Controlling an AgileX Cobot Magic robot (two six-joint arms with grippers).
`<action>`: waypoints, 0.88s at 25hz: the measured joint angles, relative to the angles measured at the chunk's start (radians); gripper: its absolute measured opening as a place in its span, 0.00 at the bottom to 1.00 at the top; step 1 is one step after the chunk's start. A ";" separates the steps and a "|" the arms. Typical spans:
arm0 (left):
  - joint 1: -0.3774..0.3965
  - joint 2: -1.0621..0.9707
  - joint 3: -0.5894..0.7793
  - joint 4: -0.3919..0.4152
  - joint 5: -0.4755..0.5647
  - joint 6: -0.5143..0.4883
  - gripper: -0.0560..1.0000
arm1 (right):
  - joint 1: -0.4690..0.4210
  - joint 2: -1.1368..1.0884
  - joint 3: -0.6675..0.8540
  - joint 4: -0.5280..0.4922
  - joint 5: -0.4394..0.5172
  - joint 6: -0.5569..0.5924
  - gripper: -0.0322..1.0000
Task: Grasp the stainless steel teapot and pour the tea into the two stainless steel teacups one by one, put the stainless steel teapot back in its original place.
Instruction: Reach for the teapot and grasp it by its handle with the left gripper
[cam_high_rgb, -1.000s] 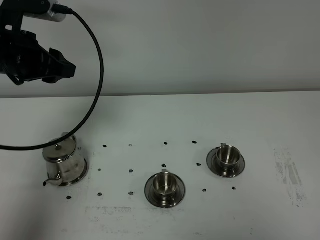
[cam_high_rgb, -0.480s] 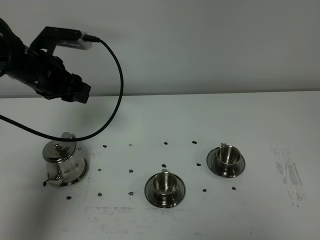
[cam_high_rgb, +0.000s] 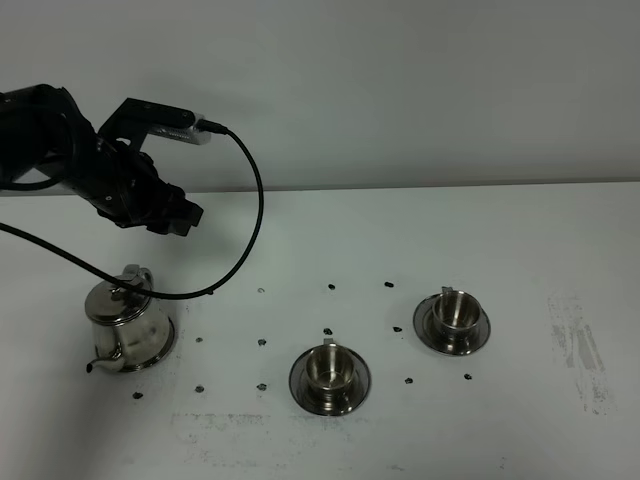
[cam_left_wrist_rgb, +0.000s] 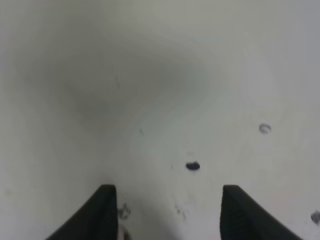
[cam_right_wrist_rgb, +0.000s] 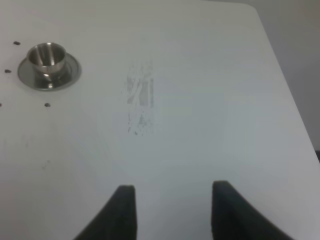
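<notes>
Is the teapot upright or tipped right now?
Upright: the stainless steel teapot stands base-down on the table, with the lid knob on top. The left pincer hangs above it, not touching.

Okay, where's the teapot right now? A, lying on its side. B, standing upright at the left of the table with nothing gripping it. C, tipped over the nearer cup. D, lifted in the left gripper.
B: the teapot stands upright on the table, and the left gripper hangs clear of it, open and empty.
</notes>
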 joint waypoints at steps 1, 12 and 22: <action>-0.002 0.008 0.000 -0.011 -0.008 0.008 0.49 | 0.000 0.000 0.000 0.000 0.000 0.000 0.36; -0.015 0.035 0.116 -0.114 -0.134 0.098 0.56 | 0.000 0.000 0.000 0.000 0.001 0.000 0.36; -0.014 -0.020 0.269 -0.145 -0.262 0.119 0.57 | 0.000 0.000 0.000 0.000 0.001 0.000 0.36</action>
